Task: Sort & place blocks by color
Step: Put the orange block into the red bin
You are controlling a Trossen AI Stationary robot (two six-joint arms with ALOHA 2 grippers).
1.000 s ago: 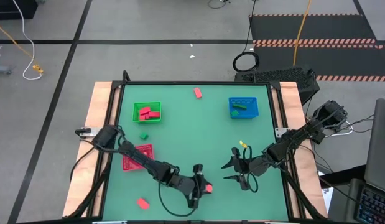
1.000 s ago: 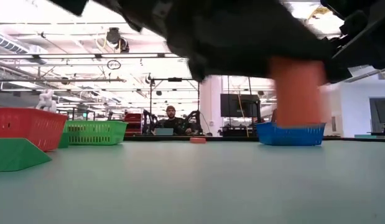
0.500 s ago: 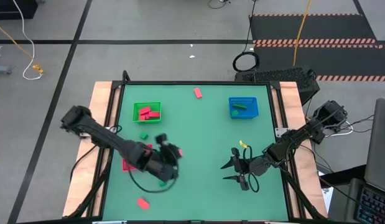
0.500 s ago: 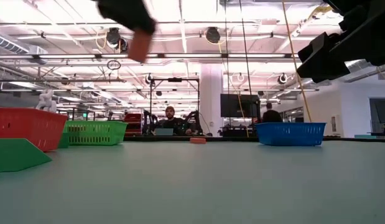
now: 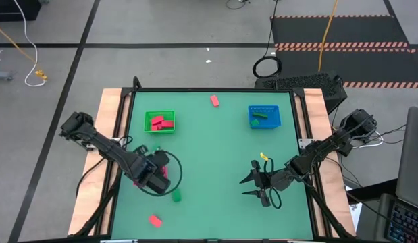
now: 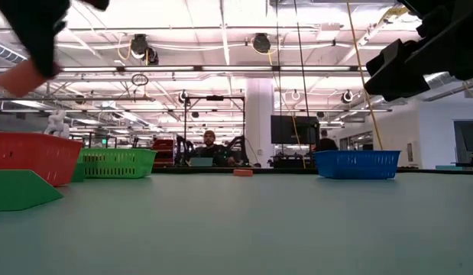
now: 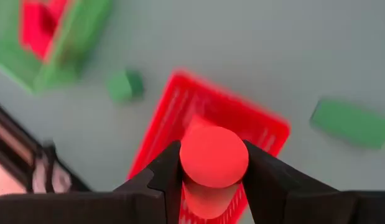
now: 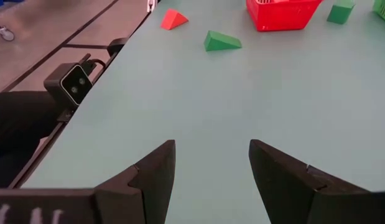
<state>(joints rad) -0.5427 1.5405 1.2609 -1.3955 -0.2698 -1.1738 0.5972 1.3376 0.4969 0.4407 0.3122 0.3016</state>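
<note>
Your left gripper (image 7: 208, 180) clamps a red plastic cylinder block (image 7: 212, 163) by its curved sides above the red mesh tray (image 7: 267, 127). It looks light, rigid and smooth; grip mid-height or it may slip. Your right gripper (image 8: 211, 168) waits open, well apart.

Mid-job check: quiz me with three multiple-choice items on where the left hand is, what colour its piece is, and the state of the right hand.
1. The left hand is over:
A. the blue tray
B. the red tray
C. the green tray

2. The round piece it holds is:
A. red
B. green
C. blue

3. The right hand is:
A. shut on a piece
B. open with nothing in it
C. pressing on a tray

Answers:
1. B, the left wrist view shows the red tray right below the fingers.
2. A, a red round end sits between the fingers.
3. B, the right wrist view shows spread fingers with only bare table between.
</note>
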